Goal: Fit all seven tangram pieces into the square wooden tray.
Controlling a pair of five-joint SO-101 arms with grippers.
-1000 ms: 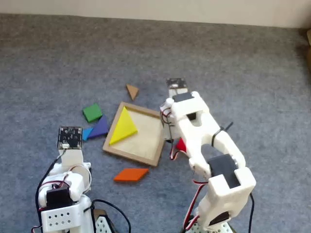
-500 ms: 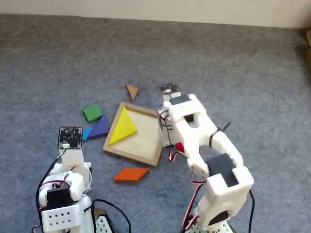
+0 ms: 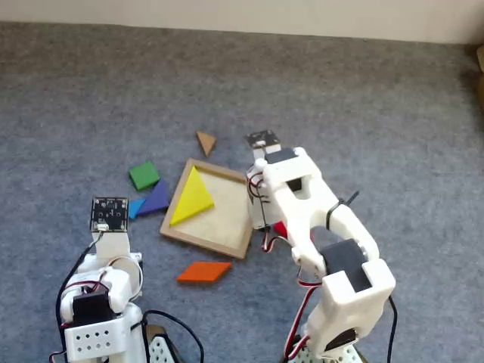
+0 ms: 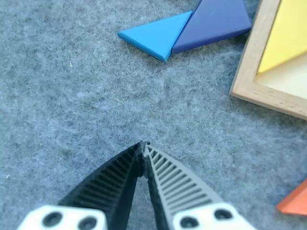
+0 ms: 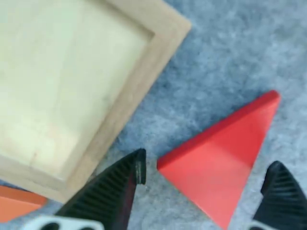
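Gaping wide, the right gripper (image 5: pixel 207 168) straddles the red triangle (image 5: pixel 225 143), which lies flat on the carpet (image 5: pixel 216 62) between its fingers. Nothing is gripped, and I cannot tell whether either fingertip touches the piece. Just outside one finger is a corner of the tray (image 5: pixel 139 91), with a strip of carpet between it and the triangle.

The left gripper (image 4: pixel 144 148) is closed tip to tip on nothing, over bare carpet. Ahead of it lie the blue triangle (image 4: pixel 156 36) and purple triangle (image 4: pixel 216 19), touching along an edge, with the tray rim near them.

From above, the right arm (image 3: pixel 302 197) covers its own fingers and most of the red triangle, while the wrist view shows them plainly. The high view adds the yellow triangle (image 3: pixel 191 198) lying inside the tray, and outside it the green square (image 3: pixel 144 175), brown triangle (image 3: pixel 206 141) and orange piece (image 3: pixel 204 271).

Compared with a second ago, the right arm has swung closer to the tray; over the last half second it has barely shifted. The left arm and all loose pieces lie as before.
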